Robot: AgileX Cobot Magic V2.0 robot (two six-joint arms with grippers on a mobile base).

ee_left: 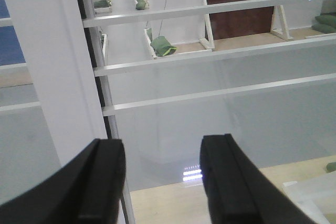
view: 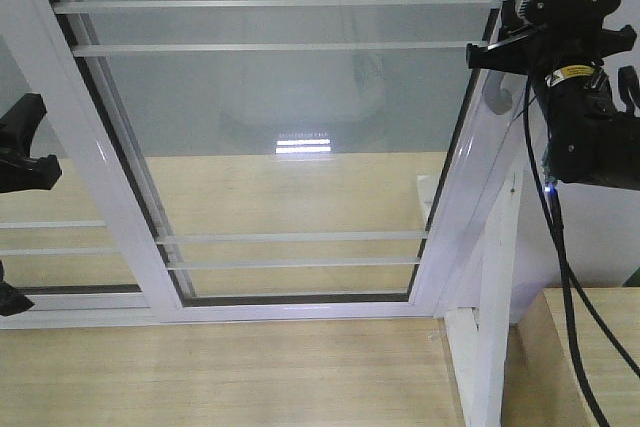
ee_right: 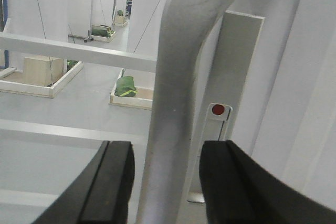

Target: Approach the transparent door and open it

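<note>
The transparent door fills the front view: clear glass in a white frame with thin white horizontal bars. Its curved grey handle rises between the fingers of my right gripper, which is open, with a gap on each side of the bar. A small lock plate with a red dot sits just right of the handle. From the front, the right gripper is at the door's right edge, level with the handle. My left gripper is open and holds nothing, facing the glass beside the white frame post; it shows at the left edge.
A similar glass panel overlaps on the left. A white post and a wooden box stand at the lower right. Pale wood floor lies before the door track. Green bags lie beyond the glass.
</note>
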